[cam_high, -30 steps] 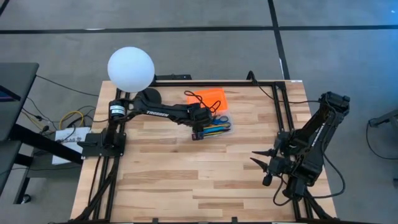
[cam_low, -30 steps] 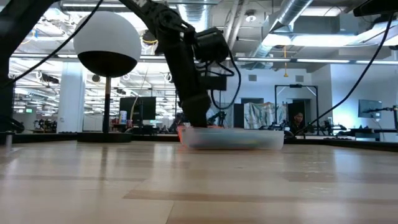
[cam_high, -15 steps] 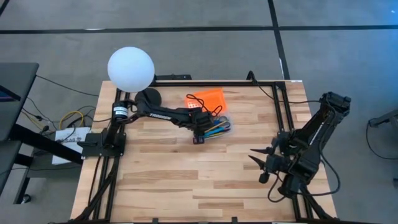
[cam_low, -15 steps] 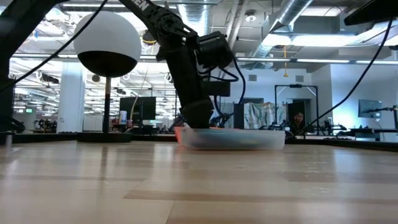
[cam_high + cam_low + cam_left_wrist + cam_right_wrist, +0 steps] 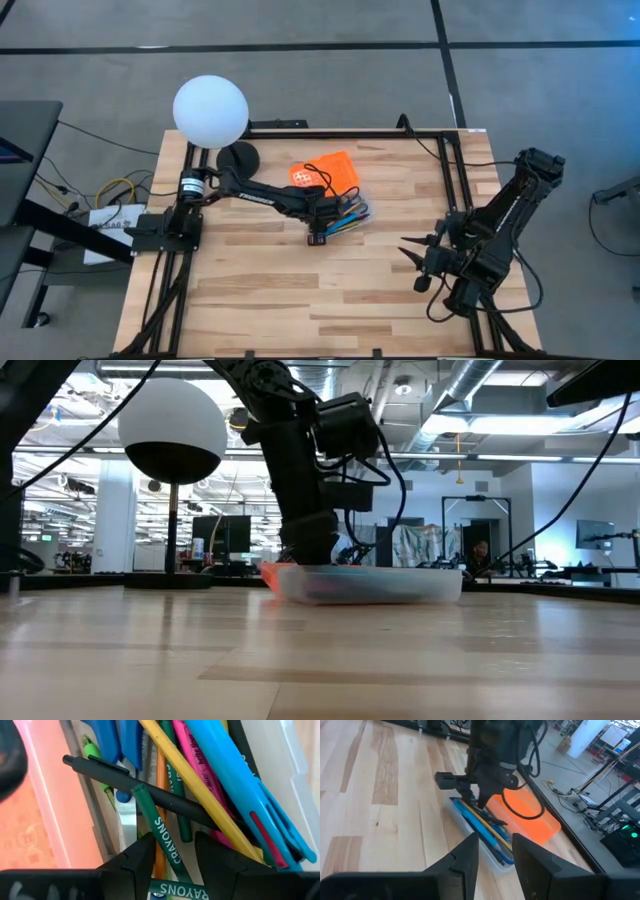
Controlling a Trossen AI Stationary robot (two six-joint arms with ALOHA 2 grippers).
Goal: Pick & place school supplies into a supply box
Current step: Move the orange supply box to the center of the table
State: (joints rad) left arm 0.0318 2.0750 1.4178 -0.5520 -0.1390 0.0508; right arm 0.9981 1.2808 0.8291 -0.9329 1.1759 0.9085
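Note:
The supply box (image 5: 347, 214) is a clear tray with its orange lid (image 5: 322, 172) folded open on the far side. It rests flat on the table. Pens, pencils and markers (image 5: 200, 785) in yellow, pink, blue, green and black lie crossed inside it. My left gripper (image 5: 173, 840) is open and points down into the box's left end (image 5: 462, 812). A green pencil (image 5: 160, 827) runs between its fingers with a gap on each side. My right gripper (image 5: 412, 266) is open with nothing between its fingers, above the table's near right part. My left gripper reaches into the box from above, slanting, at the box's left end beside the clear wall (image 5: 97, 815). The green pencil lies along the gap between the fingers. I cannot tell whether a finger touches the pencil or the wall.
A white globe lamp (image 5: 210, 110) on a black base (image 5: 238, 157) stands at the table's far left, close to the left arm. A black frame rail (image 5: 455, 180) runs along the right side. Bare wood (image 5: 300, 290) stretches across the near half.
My left gripper has moved toward the table's near edge and a little down. The box and its lid have slid with it and turned, the left end swinging toward the near edge.

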